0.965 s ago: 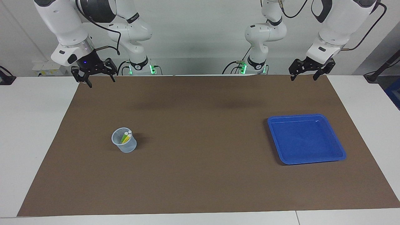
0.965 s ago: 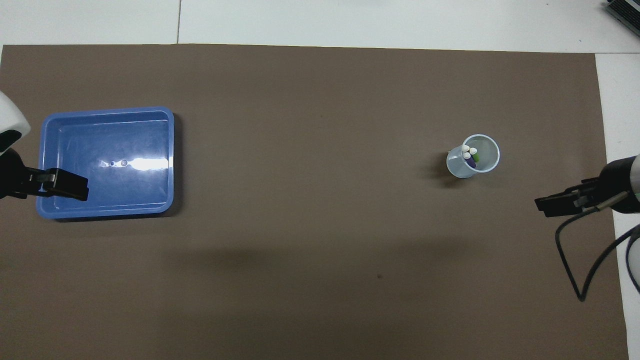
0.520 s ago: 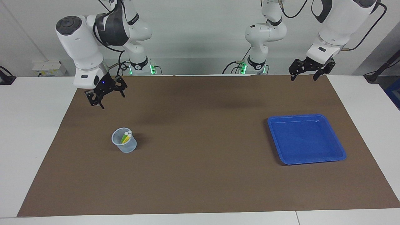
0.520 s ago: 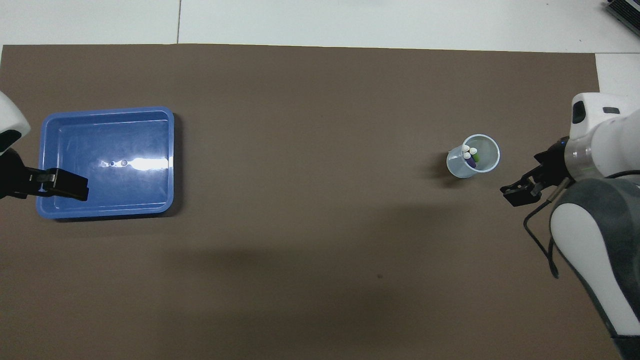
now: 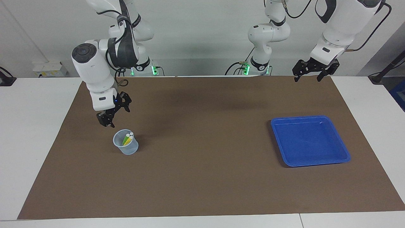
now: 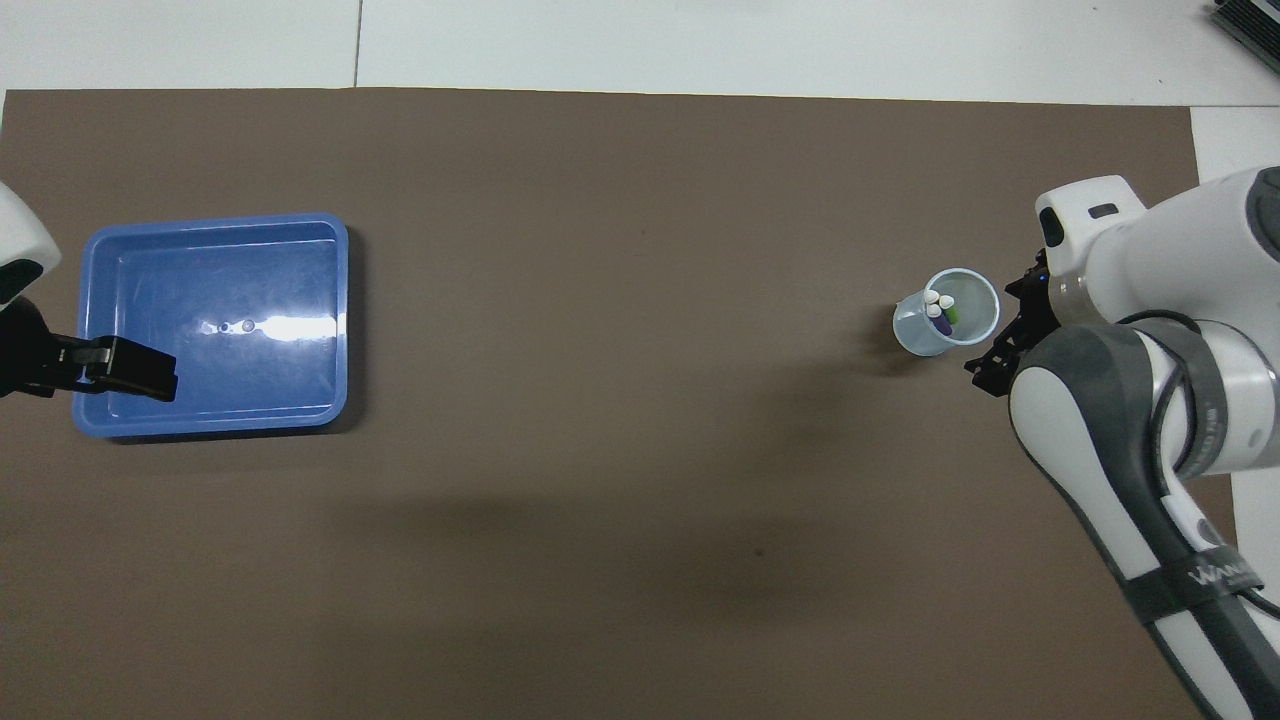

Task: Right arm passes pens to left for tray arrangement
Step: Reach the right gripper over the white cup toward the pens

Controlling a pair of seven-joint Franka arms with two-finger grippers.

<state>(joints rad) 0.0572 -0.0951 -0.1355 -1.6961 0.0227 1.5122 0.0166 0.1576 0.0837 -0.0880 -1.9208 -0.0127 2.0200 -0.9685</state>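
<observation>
On the brown mat [image 5: 202, 177] that covers most of the white table [image 5: 28, 126] we see two groups of things, set well apart. Toward the right arm's end stands a small translucent cup [image 5: 126, 142], upright, and the pens [image 5: 127, 138] stand inside it, leaning against its wall with their whitish ends up. From the facing view we make out a green and a yellow barrel; from overhead a purple one [image 6: 940, 322] shows as well. Toward the left arm's end lies the blue tray [image 5: 310, 140], flat on the mat, with only its bare floor showing.

We find the right arm [image 5: 95, 71] bent down over the mat, its right gripper [image 5: 114, 112] hanging in the air just beside the cup, above the mat on the side nearer to the robots. Its fingers stand apart and grasp nothing; they touch neither the cup nor the pens. A small blue light marks its black wrist.

We note the left arm [image 5: 335, 34] waiting at its own end of the mat. Its left gripper [image 5: 311, 73] hangs raised over that end, well apart from the tray in the facing view, with the fingers spread and nothing between them.
</observation>
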